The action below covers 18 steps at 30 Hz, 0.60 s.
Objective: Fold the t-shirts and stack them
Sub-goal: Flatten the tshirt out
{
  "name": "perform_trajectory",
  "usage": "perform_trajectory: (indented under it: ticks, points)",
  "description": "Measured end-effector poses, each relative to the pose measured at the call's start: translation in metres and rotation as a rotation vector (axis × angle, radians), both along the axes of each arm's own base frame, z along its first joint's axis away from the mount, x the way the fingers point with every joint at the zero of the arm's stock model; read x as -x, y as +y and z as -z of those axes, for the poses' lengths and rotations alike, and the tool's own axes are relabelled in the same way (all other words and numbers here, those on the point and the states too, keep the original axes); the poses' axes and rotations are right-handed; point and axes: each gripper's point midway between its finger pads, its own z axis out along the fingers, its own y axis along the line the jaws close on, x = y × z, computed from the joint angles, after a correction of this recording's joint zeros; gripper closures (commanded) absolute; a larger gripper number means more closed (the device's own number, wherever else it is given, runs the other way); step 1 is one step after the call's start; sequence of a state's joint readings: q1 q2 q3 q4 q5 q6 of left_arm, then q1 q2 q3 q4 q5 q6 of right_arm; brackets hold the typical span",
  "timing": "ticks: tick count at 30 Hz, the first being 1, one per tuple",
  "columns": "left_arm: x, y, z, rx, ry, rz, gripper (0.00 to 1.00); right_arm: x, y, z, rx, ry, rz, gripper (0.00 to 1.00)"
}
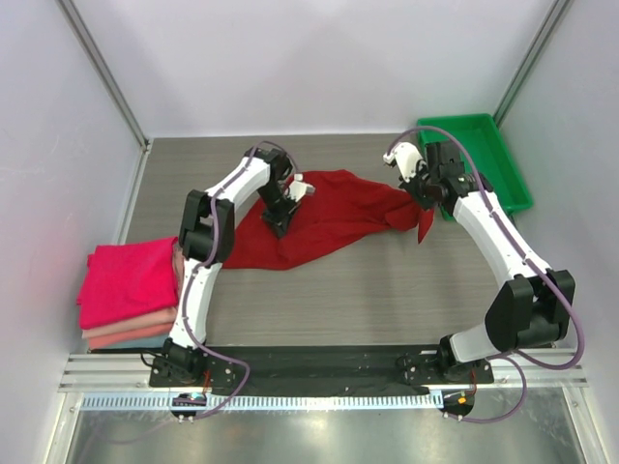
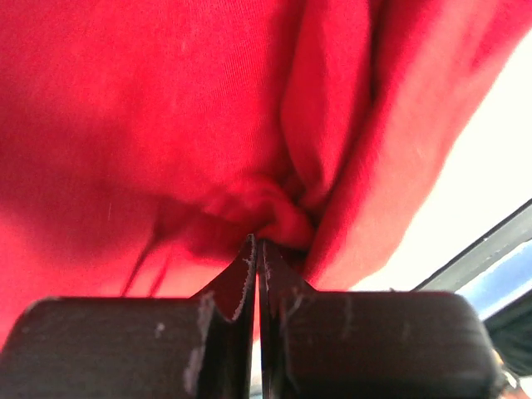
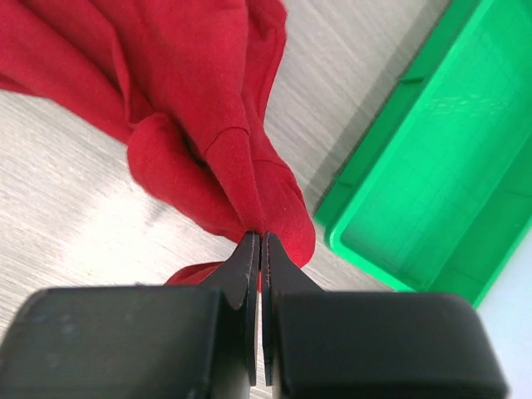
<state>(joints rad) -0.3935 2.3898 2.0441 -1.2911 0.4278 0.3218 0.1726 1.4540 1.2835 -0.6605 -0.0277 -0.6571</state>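
A large dark crimson t-shirt (image 1: 324,220) lies crumpled across the middle of the table, partly lifted. My left gripper (image 1: 280,224) is shut on a bunched fold of it near its left side; in the left wrist view the cloth (image 2: 208,125) fills the frame above the closed jaws. My right gripper (image 1: 423,201) is shut on the shirt's right end, which hangs as a pinched fold (image 3: 241,174) in the right wrist view. A folded stack with a magenta-pink t-shirt (image 1: 128,275) on top of salmon and pale pink ones (image 1: 126,333) sits at the table's left edge.
A green plastic tray (image 1: 498,169) stands at the back right, close to my right gripper; it also shows in the right wrist view (image 3: 432,166). The grey wood-grain table (image 1: 387,290) is enclosed by white walls. A black rail (image 1: 319,362) runs along the near edge.
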Motion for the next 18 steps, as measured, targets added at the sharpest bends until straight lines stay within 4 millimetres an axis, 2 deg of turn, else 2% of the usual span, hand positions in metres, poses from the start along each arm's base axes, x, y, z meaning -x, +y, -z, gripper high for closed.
perform_trajectory:
  ticks: [2, 4, 8, 11, 12, 14, 16, 18]
  points:
    - [-0.003, 0.002, -0.013, -0.003, -0.042, 0.000, 1.00, -0.003, 0.000, -0.006, -0.002, -0.014, 0.002, 0.99]
    - [-0.008, 0.005, -0.039, 0.005, -0.115, -0.001, 1.00, -0.008, 0.000, -0.018, -0.007, -0.043, 0.005, 0.99]
    - [-0.014, 0.013, -0.122, 0.045, -0.357, -0.013, 1.00, -0.024, -0.002, -0.058, -0.026, -0.144, 0.026, 0.99]
    - [0.000, 0.026, -0.190, 0.082, -0.538, -0.027, 1.00, -0.035, -0.005, -0.085, -0.031, -0.222, 0.053, 0.99]
    - [0.006, 0.031, -0.204, 0.085, -0.579, -0.032, 1.00, -0.038, -0.006, -0.092, -0.033, -0.243, 0.062, 0.99]
    - [0.020, 0.043, -0.224, 0.083, -0.639, -0.042, 1.00, -0.045, -0.008, -0.102, -0.035, -0.276, 0.084, 0.99]
    - [0.034, 0.054, -0.226, 0.065, -0.650, -0.045, 1.00, -0.052, -0.011, -0.108, -0.032, -0.299, 0.107, 0.99]
    - [0.047, 0.062, -0.219, 0.044, -0.635, -0.046, 1.00, -0.055, -0.013, -0.108, -0.031, -0.305, 0.123, 0.99]
